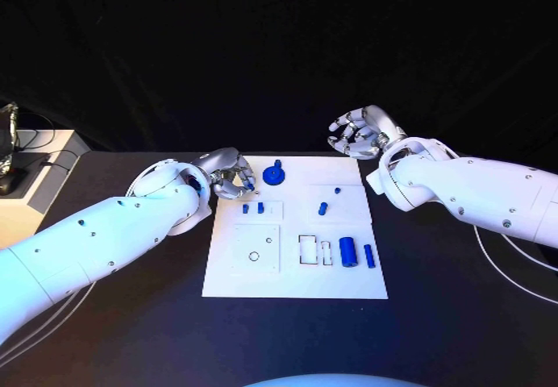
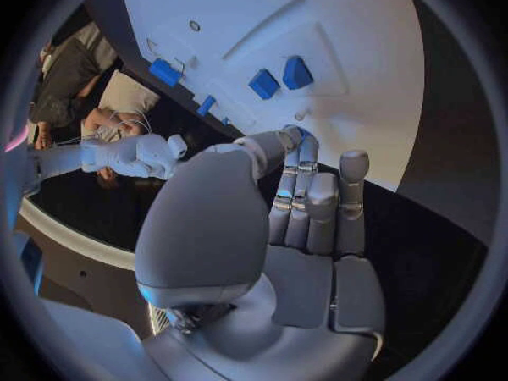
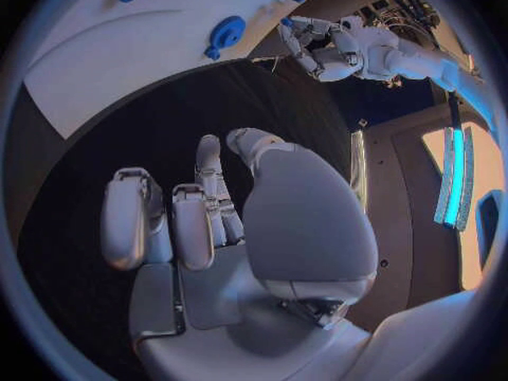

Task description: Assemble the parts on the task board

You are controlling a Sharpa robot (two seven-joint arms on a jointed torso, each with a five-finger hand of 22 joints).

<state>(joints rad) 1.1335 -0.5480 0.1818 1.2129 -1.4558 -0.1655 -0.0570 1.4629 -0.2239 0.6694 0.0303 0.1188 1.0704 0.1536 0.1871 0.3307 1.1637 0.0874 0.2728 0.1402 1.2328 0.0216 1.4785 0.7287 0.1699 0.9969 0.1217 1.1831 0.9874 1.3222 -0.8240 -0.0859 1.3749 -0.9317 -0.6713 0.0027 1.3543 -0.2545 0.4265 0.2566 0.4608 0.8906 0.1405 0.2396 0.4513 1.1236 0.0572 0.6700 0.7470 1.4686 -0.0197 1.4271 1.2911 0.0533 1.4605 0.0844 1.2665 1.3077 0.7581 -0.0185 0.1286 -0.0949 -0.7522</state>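
Task board (image 1: 297,278) at table centre. Left hand (image 1: 231,175) at its 10 o'clock corner pinches a small blue part (image 1: 249,185). Right hand (image 1: 364,131) at 1 o'clock – fingers curled, empty. Assembly early – blue parts (image 1: 347,251) lie loose, slots unfilled.

Cool bluish light from above brightens the task board (image 1: 297,278), while the black table (image 1: 139,322) stays dim; both wrist views bend straight edges and darken toward their rims

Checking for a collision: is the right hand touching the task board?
Apart. Head view shows the right hand raised over black table beyond the task board.
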